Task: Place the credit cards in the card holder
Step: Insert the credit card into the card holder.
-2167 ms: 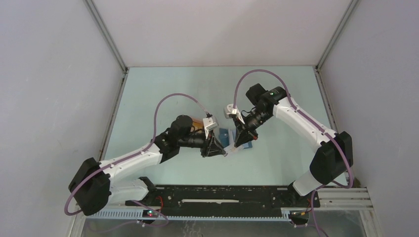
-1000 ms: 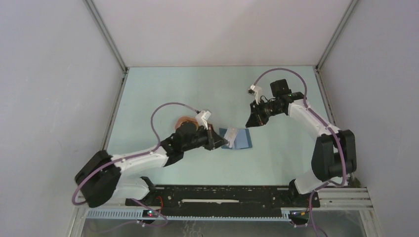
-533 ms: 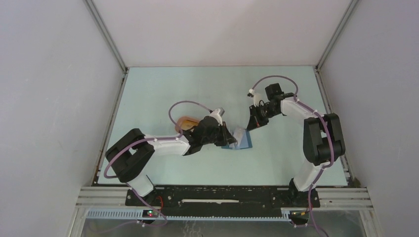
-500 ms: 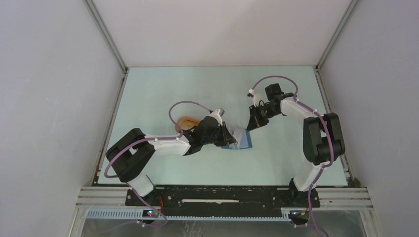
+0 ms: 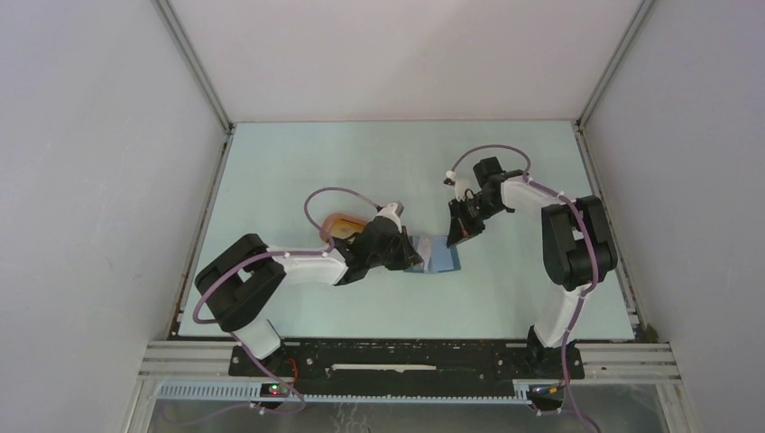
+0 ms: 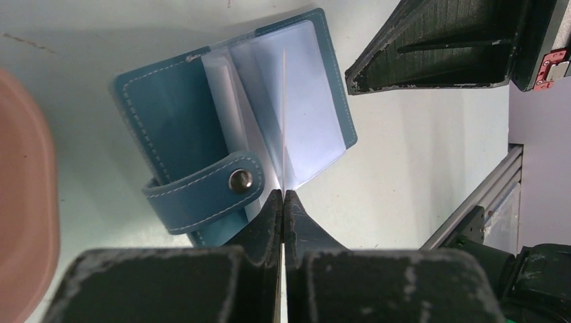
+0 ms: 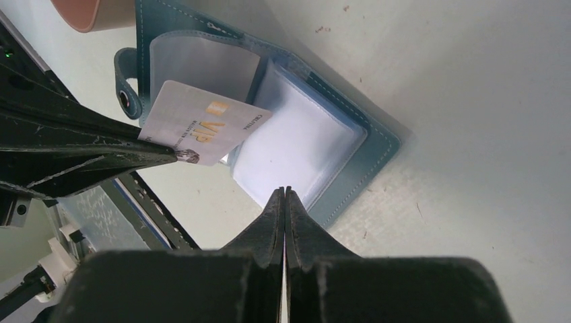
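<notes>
Pinching one whitish card (image 7: 202,124), the left gripper (image 6: 283,195) has its fingers closed tight on the card's near edge. The card is thin, flat, rigid plastic, rectangular with rounded corners, with gold "VIP" print. It shows edge-on as a bright line in the left wrist view. It is held over the open card holder (image 6: 168,128), above the clear sleeves. Cannot tell if its far edge is inside a slot.

The card holder is one teal-blue leather-look wallet with pale stitching along the border. It lies open and flat near the middle of the table (image 5: 316,171). It has glossy see-through plastic sleeves inside and one strap with one round metal snap (image 6: 240,179).

The right gripper (image 7: 284,192) has its fingers pressed together with nothing between them, tip over the holder's sleeve side. Cannot tell if it touches.

One salmon-pink tray (image 6: 20,202), smooth with a rounded rim, sits just beside the holder.

Counts: one card seen, one holder, one tray, two grippers.
</notes>
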Tool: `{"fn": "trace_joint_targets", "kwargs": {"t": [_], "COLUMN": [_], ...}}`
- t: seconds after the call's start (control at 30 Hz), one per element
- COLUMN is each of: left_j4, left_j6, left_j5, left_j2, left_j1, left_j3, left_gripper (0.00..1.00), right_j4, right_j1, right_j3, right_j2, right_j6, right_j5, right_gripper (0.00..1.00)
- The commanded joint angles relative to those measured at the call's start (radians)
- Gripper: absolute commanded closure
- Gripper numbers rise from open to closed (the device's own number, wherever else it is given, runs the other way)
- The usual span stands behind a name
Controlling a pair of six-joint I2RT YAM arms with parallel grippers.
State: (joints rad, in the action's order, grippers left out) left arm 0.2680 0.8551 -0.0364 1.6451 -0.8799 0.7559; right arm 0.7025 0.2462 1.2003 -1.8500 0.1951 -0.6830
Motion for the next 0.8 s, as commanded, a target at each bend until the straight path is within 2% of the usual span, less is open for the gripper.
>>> {"fn": "trace_joint_targets", "kwargs": {"t": [0.0, 0.3, 0.77], "left_j4": [0.002, 0.002, 0.046], "left_j6": [-0.019, -0.035, -0.019], "left_j5": [0.029, -0.014, -0.104], "left_j2": [-0.057, -0.053, -0.024], "left_j1": [0.015, 0.041, 0.074], "left_j3": [-0.038, -0.056, -0.078], "left_gripper": [1.0, 1.0, 1.0], "right_j4": [0.013, 0.023, 0.03], "right_j1": [0.034, 0.06, 0.074], "right_j3": [0.043, 0.057, 0.067], "right_j2": [-0.024, -0.065, -0.08], "right_j6": [-0.007, 0.002, 0.01], "right_j5": [0.043, 0.111, 0.129], "right_gripper": [1.0, 1.0, 1.0]}}
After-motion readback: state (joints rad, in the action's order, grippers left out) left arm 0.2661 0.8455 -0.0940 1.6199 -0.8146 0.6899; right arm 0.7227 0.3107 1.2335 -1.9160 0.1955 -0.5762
